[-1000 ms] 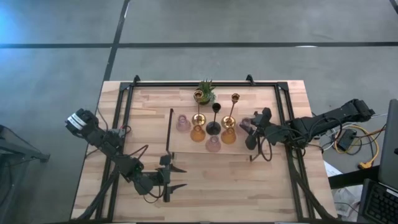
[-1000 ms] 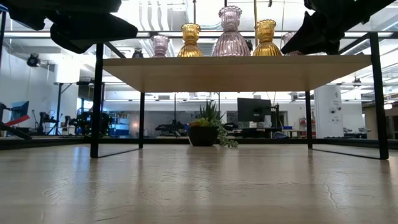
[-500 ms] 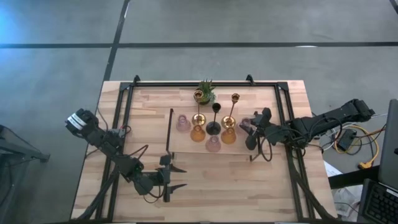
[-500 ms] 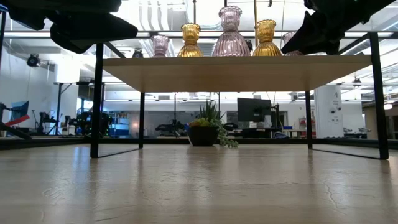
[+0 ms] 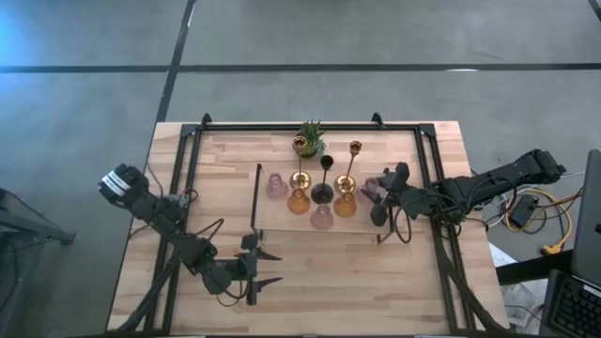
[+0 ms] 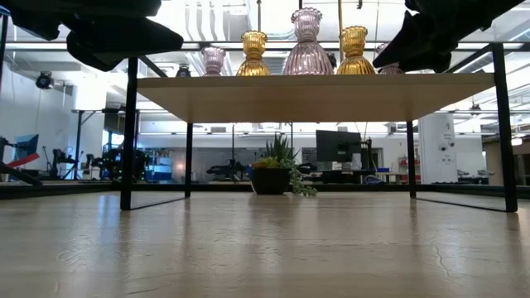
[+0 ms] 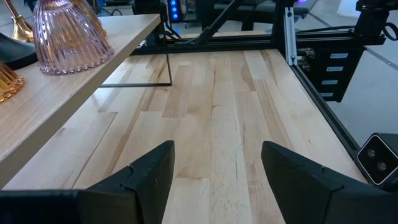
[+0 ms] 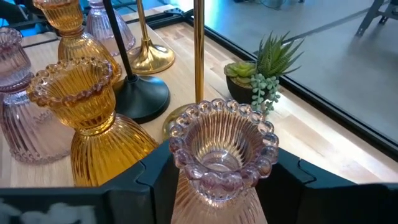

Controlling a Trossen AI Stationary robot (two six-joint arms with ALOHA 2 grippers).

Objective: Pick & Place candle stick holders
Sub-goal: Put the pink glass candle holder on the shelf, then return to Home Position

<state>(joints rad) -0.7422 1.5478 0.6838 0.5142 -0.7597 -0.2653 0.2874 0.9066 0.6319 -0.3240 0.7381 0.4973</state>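
Straddling a pink glass candle stick holder [image 8: 219, 163]
I saw my right end effector [image 8: 217, 171] parted around it; left end effector [image 7: 214, 168] gaped over bare table [image 7: 217, 112]

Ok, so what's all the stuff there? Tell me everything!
Pink glass candle holders: three, pink, on the raised shelf.
Amber glass candle holders: two, amber, on the shelf.
Tall candlesticks: two, gold, on the shelf.
Slim candlestick: one, black, mid-shelf.
Potted plant: one, green, on the table behind the shelf.
Shelf: one, pale wood.
Table: one, wood.
Left gripper: jaws open, over bare table.
Right gripper: at the rightmost pink holder.
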